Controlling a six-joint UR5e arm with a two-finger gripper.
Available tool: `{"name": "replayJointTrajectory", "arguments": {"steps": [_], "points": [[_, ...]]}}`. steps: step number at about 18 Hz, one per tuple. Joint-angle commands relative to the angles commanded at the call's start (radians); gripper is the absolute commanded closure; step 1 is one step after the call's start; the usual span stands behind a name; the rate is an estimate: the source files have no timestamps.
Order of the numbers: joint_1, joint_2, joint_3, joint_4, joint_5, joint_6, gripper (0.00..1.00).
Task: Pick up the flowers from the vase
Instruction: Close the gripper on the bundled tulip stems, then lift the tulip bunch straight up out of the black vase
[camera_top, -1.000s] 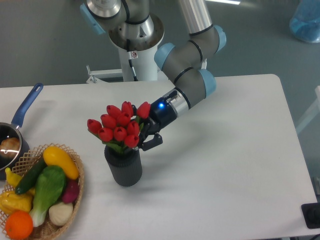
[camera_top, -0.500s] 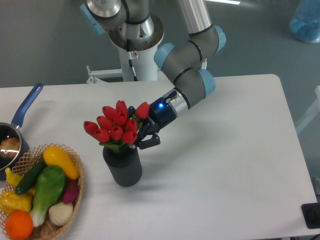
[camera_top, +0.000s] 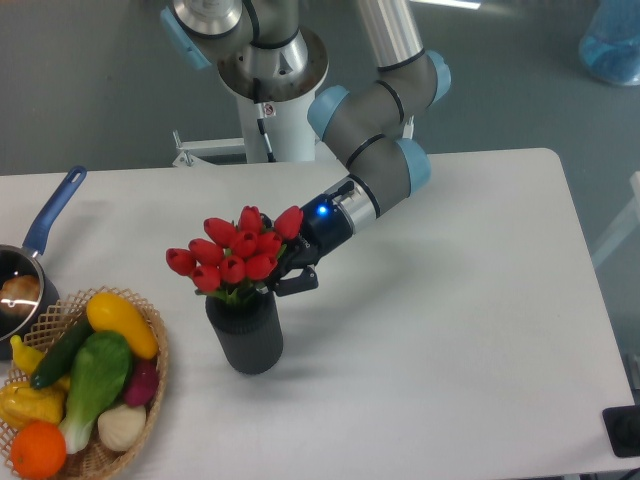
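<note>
Tulips: the flowers (camera_top: 233, 256), red buds over green leaves, sit left of centre, stems down in the vase mouth.
Table: white table (camera_top: 450, 330) fills the lower frame.
Arm: the UR5e arm (camera_top: 375, 150) slants from the top centre down-left, wrist angled low toward the bunch.
Vase: dark ribbed vase (camera_top: 245, 333) upright below the buds.
Gripper: gripper (camera_top: 283, 270) pressed against the bunch's right side; the buds partly hide its jaws, so their exact opening and grasp cannot be told.
Basket: vegetable basket (camera_top: 150, 385) at lower left.

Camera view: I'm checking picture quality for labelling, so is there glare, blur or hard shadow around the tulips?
Camera view: even, soft light; tulips sharp, no glare; vase casts a faint shadow on the table; the pincer is dark and partly hidden.
</note>
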Motion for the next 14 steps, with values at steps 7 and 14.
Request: {"name": "replayJointTrajectory", "arguments": {"steps": [7, 14], "points": [[0.008, 0.005, 0.003, -0.002, -0.040, -0.014, 0.68], [0.038, 0.061, -0.003, -0.005, -0.048, -0.086, 0.68]]}}
